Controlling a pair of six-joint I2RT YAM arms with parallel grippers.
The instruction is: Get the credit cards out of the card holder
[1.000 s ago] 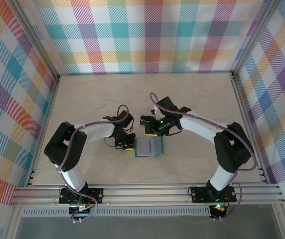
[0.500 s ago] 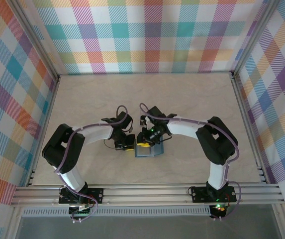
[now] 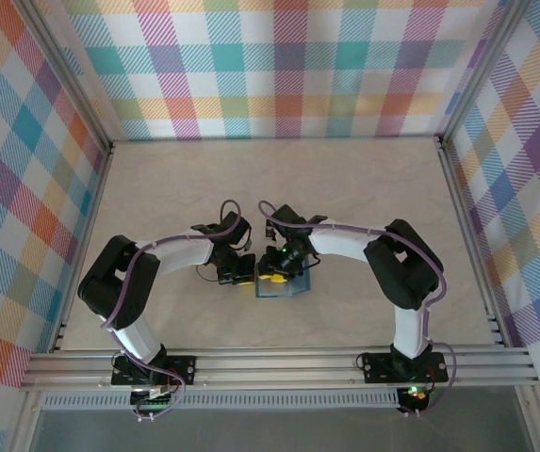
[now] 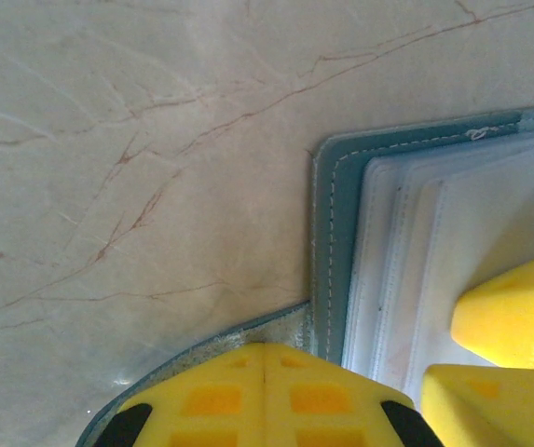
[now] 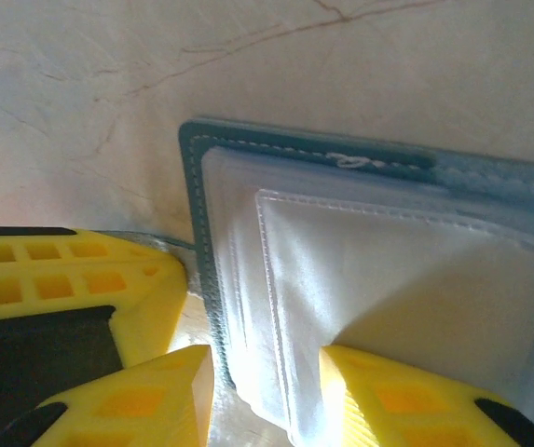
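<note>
The card holder (image 3: 286,284) lies open on the table, teal with a pale slotted inside (image 5: 378,270). My left gripper (image 4: 264,348) is shut, and its tips rest on a thin teal-edged flap (image 4: 218,341) sticking out at the holder's left corner. My right gripper (image 5: 267,391) is open and straddles the holder's left edge (image 5: 195,205). One of its fingers (image 5: 159,396) is outside the teal border and the other rests on the pale pocket. In the top view both grippers meet at the holder's left side, left gripper (image 3: 242,277) and right gripper (image 3: 273,274). The credit cards are just behind the holder, partly hidden by my right gripper.
The pale marbled table (image 3: 279,188) stretches out behind the arms. Chequered walls and metal rails (image 3: 279,365) enclose it. The two grippers stand almost touching, with the left gripper's fingers (image 5: 71,279) right beside my right one.
The right arm swung left and toward the near edge, bringing its gripper from behind the holder down onto its left edge, with the jaws spreading. The left gripper stayed put.
</note>
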